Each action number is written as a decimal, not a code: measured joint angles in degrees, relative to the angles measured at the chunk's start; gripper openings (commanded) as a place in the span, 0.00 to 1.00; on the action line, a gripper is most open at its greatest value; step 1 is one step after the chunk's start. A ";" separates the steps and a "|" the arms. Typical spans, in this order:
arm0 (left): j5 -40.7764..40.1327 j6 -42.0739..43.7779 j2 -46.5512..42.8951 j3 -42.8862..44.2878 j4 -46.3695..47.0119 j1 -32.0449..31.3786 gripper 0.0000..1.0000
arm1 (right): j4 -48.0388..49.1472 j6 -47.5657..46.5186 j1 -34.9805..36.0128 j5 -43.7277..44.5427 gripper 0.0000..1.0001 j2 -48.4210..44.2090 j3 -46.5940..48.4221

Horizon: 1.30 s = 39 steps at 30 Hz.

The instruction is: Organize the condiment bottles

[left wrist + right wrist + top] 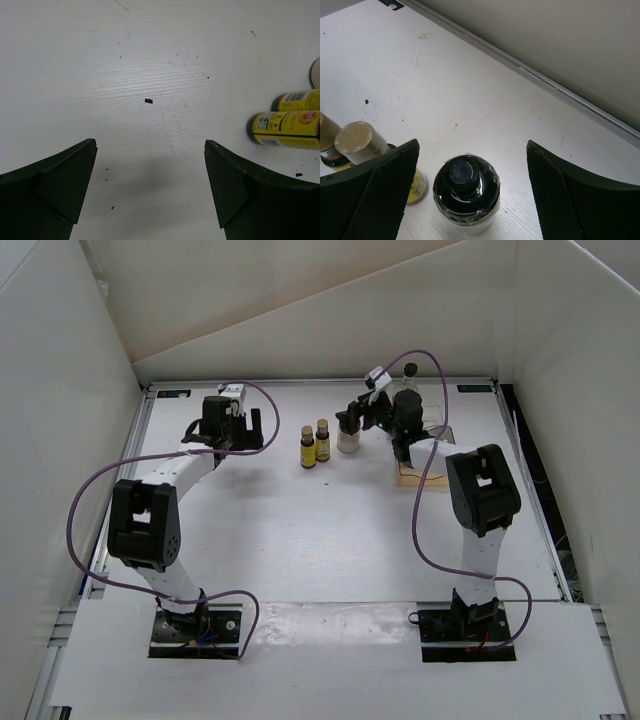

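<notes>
Two claws are in view and both are released, gripping nothing; the coming move turns on the right claw (472, 150). Its fingers (380, 190) are spread wide with the short clear bottle (466, 192) between them. The bottle sits a little back from the tips and touches neither pad, with a gap on each side. It stands upright on the counter (470, 85), its long axis vertical and its black cap pointing straight up at the wrist camera. The right arm is by far the nearer one. As I judge it, the next move is to clench on the body below the cap, with no sideways shift needed first.

Just beside the short clear bottle, on the left arm's side, the two amber bottles (308, 448) stand upright and close together, gold caps up. One is partly hidden behind a finger of the right claw, so a knock is the risk there. Near the short clear bottle on its other side are the taller bottle (408, 395) and the tray (425, 478); whether that bottle stands inside the tray I cannot tell. The left claw (150, 145) hangs over bare counter, farther from the short clear bottle than the amber pair is.
</notes>
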 measured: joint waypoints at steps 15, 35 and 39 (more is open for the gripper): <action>0.35 0.00 2.89 1.22 -0.20 0.26 1.00 | -0.04 1.53 -0.07 -0.33 0.79 2.05 0.72; 0.42 -0.02 2.89 1.22 -0.20 0.55 1.00 | 0.11 1.49 0.57 0.74 0.22 4.28 0.70; 0.44 -0.02 2.89 1.22 -0.20 0.59 1.00 | 0.70 1.22 0.74 1.70 0.00 4.11 0.92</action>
